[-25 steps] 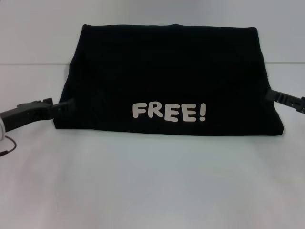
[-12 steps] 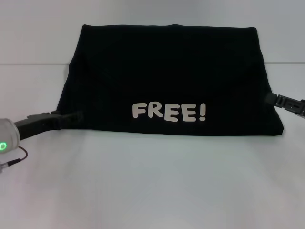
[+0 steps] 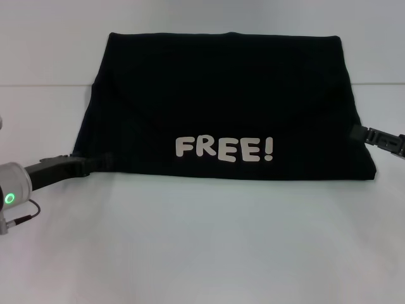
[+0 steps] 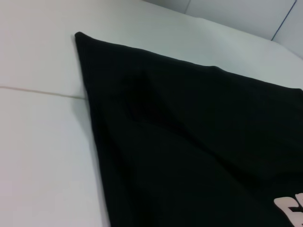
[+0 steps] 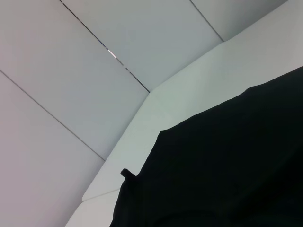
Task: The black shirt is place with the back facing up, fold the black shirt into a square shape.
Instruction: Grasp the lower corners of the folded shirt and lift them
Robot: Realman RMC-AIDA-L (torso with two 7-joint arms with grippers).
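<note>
The counter (image 3: 202, 253) is a plain white surface filling the lower half of the head view, with a pale wall behind. The black shirt (image 3: 221, 95) lies across the centre of the frame, already folded into a wide band with slanted sides, its near edge carrying the white lettering "FREE!" (image 3: 224, 149) at lower centre. It is not yet square: the width is clearly greater than the depth.

The left claw (image 3: 95, 164) sits at the lower left corner of the cloth, its tip touching or under the hem; I cannot tell whether it is clenched or released. The right claw (image 3: 362, 132) meets the shirt's right edge at mid height, and its state cannot be read either.

Judging from this, the main risk is an uneven side fold. The two claws stand at different heights in the frame, so lifting together could skew the band and leave a crooked shape. If either claw catches only the top layer, the stacked folds could peel apart and slide on the smooth counter.
</note>
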